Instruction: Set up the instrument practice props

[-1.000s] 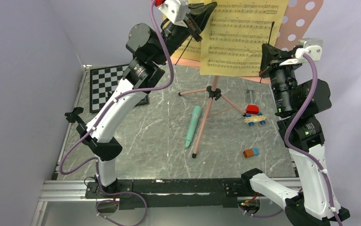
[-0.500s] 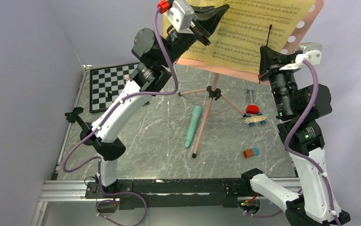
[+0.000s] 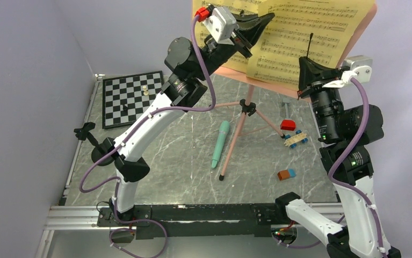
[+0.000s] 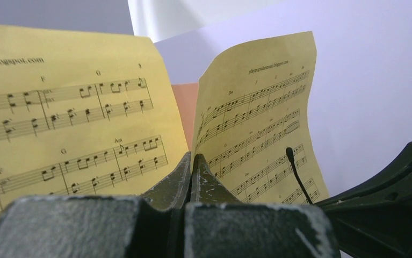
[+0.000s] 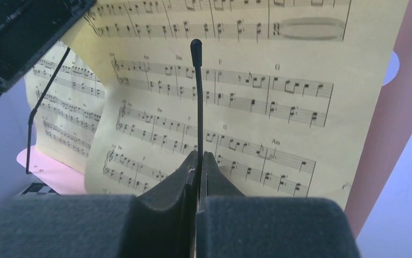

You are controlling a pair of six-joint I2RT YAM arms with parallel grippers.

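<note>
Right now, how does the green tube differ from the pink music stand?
The green tube lies flat on the table; the pink music stand stands on tripod legs. The tube is bare; the stand carries yellow pages. Both rest on the same table.

Plain lilac walls [image 3: 26, 80], grey marbled tabletop [image 3: 166, 161], seemingly even light

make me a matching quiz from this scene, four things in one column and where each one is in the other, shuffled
Things
1. mint-green tube
2. chessboard
3. yellow sheet-music pages
4. orange and blue block

Places
a. far left corner of the table
b. up on the pink music stand
c. near right part of the table
d. lying flat beside a tripod leg

Pairs: 1-d, 2-a, 3-b, 4-c
</note>
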